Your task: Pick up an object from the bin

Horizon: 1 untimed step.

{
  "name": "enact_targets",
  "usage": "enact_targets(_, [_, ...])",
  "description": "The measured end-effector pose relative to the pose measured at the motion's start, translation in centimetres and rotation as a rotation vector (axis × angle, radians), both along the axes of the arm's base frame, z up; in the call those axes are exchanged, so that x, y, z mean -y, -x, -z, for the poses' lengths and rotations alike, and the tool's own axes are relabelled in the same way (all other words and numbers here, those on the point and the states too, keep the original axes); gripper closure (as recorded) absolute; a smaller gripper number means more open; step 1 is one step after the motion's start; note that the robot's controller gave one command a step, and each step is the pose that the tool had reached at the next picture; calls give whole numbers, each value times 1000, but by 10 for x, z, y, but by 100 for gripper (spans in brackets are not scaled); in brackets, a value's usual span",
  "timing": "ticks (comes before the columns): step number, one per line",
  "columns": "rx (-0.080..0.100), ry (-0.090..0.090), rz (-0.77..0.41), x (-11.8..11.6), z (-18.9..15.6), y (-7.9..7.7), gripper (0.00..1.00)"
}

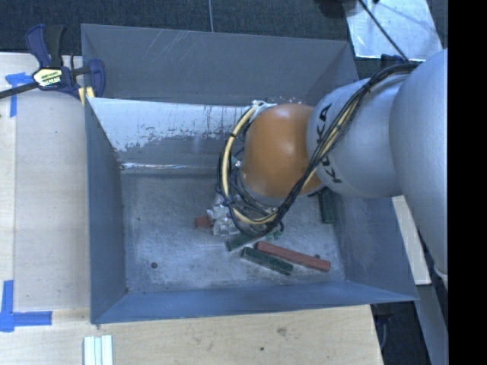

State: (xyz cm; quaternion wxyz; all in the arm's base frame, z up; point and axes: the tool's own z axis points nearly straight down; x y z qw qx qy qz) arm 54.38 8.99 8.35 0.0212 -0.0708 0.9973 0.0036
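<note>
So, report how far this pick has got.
Done: the gripper sits low in the grey metal bin, beside a small reddish-brown lump. In hand: no thing visibly held. Left: grasp and lift; the long reddish-brown flat bar and dark green strip lie on the floor nearby.

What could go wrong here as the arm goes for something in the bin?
The gripper sits low among several things: a small reddish-brown piece beside it and a dark green bar by a red-brown stick. It might nudge them apart or catch two at once. The wrist cables hang close and could snag.
</note>
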Motion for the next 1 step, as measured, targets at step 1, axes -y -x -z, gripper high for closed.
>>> enact_targets(1, [-31, 7, -2, 2, 4, 8, 0])
